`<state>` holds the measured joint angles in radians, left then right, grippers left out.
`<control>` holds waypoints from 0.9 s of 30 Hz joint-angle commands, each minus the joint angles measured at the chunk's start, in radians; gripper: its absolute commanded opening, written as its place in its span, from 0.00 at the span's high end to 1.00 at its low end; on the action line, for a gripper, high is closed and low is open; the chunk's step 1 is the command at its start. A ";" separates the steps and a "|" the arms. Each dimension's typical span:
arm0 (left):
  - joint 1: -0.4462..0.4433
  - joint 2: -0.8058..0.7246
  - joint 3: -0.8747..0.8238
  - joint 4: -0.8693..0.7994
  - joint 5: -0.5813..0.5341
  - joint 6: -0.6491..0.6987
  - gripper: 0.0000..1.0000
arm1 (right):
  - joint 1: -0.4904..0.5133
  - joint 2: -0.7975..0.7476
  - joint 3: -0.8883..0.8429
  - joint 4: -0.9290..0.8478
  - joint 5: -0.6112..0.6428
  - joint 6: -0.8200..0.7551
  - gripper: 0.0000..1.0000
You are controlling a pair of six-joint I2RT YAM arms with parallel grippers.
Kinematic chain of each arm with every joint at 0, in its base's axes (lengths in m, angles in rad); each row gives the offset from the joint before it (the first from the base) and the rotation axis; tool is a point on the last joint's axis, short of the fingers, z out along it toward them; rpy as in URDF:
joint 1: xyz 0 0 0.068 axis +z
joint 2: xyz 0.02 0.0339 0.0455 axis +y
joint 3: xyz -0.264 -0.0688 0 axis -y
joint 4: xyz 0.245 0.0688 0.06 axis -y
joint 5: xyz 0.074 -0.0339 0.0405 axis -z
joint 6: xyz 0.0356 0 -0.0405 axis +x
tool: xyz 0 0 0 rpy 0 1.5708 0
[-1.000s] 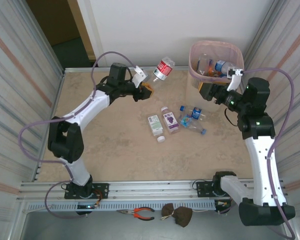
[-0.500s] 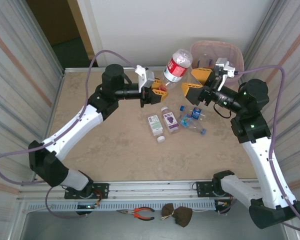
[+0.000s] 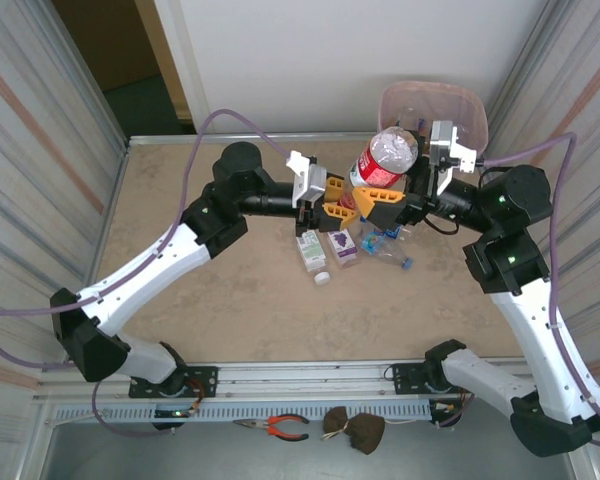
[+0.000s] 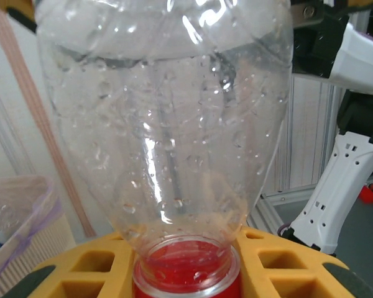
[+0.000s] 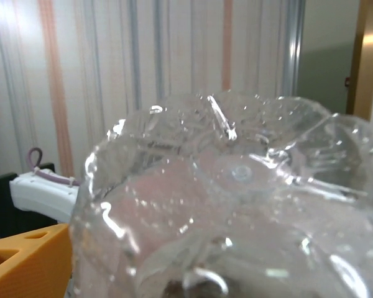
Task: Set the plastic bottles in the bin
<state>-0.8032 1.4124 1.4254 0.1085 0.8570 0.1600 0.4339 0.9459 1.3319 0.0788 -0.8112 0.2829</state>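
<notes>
Striped curtains flank a beige table (image 3: 230, 300), with the pale pink bin (image 3: 470, 100) at its far right corner. Above the table's middle, a clear bottle (image 3: 382, 158) tilts base-up, just short of the bin; its red label's writing is too small to read. The left arm stretches far across, and the left gripper (image 3: 338, 207) pinches the bottle at its red cap (image 4: 186, 273). The right arm bends inward to meet it, with the right gripper (image 3: 380, 205) spread wide about the bottle's body. Whether it touches the bottle cannot be told. Beneath lie a grape-labelled bottle (image 3: 340, 243), a white-and-green-labelled bottle (image 3: 310, 248) and blue-capped bottles (image 3: 385, 240).
</notes>
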 commanded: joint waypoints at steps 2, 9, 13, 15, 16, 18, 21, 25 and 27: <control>-0.009 -0.045 0.028 0.074 0.018 0.003 0.66 | 0.032 -0.025 0.033 0.002 -0.029 -0.048 0.13; -0.017 -0.074 -0.005 0.138 -0.015 0.005 0.66 | 0.049 -0.045 0.032 -0.011 0.000 -0.064 0.23; -0.020 -0.082 -0.019 0.175 -0.017 0.003 0.66 | 0.055 -0.050 0.033 -0.010 0.000 -0.065 0.25; -0.022 -0.082 -0.018 0.178 -0.015 0.005 0.66 | 0.058 -0.050 0.033 -0.004 0.002 -0.065 0.27; -0.024 -0.080 -0.018 0.178 -0.014 0.004 0.66 | 0.061 -0.050 0.033 -0.001 0.003 -0.065 0.28; -0.026 -0.079 -0.014 0.172 -0.013 0.008 0.66 | 0.066 -0.051 0.034 0.008 0.003 -0.064 0.30; -0.030 -0.074 -0.009 0.153 -0.013 0.017 0.66 | 0.076 -0.043 0.043 0.012 0.000 -0.064 0.30; -0.035 -0.067 -0.007 0.146 -0.013 0.015 0.66 | 0.090 -0.033 0.052 0.013 0.000 -0.063 0.29; -0.037 -0.064 -0.005 0.145 -0.013 0.018 0.66 | 0.095 -0.030 0.055 0.016 0.000 -0.065 0.28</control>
<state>-0.8341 1.3521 1.4170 0.2409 0.8532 0.1616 0.5133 0.9188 1.3510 0.0677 -0.8043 0.2268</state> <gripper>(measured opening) 0.344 0.717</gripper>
